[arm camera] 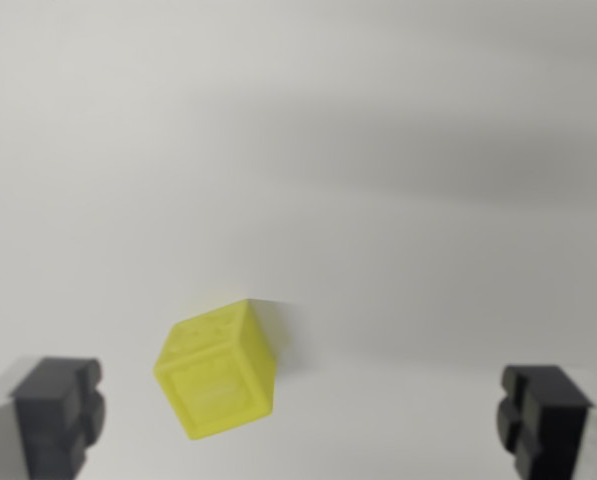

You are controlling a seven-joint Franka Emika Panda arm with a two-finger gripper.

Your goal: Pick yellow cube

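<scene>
Pick not yet made. Your hand (303, 415) stands spread wide and holds nothing; one finger (58, 410) shows at the lower left of the frame, the other at the lower right. The cube (218, 368) rests on the pale surface (398, 150), lower centre-left of the frame, turned askew to the fingers. It lies between them but much nearer the left finger, touching neither. Judgement: approach is under way; centring over the cube, closing and lifting are all left to do.
</scene>
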